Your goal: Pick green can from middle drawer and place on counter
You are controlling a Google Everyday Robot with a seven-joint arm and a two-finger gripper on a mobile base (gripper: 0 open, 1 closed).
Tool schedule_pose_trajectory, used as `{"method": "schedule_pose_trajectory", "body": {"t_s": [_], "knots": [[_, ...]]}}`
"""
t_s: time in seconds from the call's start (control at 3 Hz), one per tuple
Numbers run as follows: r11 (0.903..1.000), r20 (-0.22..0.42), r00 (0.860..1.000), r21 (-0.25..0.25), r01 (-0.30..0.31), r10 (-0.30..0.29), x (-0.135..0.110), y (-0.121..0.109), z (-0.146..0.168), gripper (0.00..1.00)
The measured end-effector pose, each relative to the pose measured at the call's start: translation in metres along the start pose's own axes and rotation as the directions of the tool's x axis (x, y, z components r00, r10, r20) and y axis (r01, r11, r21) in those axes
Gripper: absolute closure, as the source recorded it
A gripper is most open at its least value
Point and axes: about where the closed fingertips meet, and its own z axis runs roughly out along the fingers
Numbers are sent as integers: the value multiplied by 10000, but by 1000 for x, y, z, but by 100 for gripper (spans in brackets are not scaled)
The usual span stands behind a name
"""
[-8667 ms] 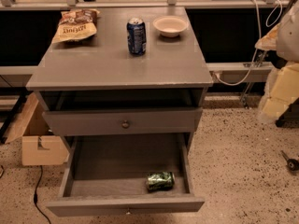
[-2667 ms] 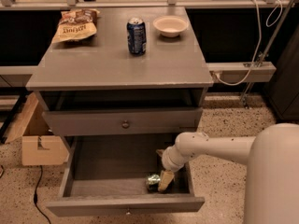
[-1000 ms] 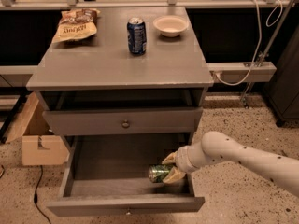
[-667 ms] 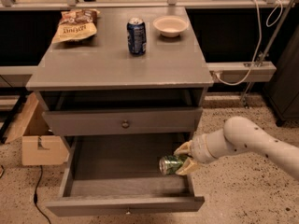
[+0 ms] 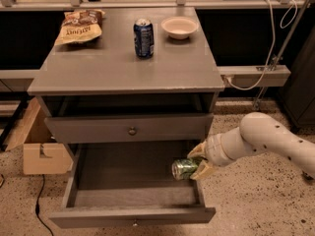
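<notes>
The green can [image 5: 184, 168] is held on its side in my gripper [image 5: 199, 162], lifted above the right side of the open middle drawer [image 5: 133, 181]. My gripper is shut on the can, with the white arm [image 5: 266, 141] reaching in from the right. The drawer's inside is bare beneath the can. The grey counter [image 5: 123, 63] lies above, at the top of the cabinet.
On the counter stand a blue can [image 5: 143, 38], a white bowl [image 5: 179, 27] and a chip bag [image 5: 78, 27]. The upper drawer front with a round knob [image 5: 132, 131] is closed. A cardboard box [image 5: 37, 146] sits on the floor at the left.
My gripper closed on the green can on the drawer floor and has lifted it up and slightly to the right, off the drawer bottom.
</notes>
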Motion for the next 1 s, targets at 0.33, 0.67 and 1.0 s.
{"method": "schedule_pose_trajectory", "body": {"t_s": [0.33, 0.67, 1.0], "knots": [[9993, 144, 9998, 340, 163, -168, -9, -10, -28, 100], [9929, 130, 9978, 1007, 631, -647, -36, -34, -85, 100], [9846, -354, 9953, 1478, 939, -896, -64, -65, -131, 100]]}}
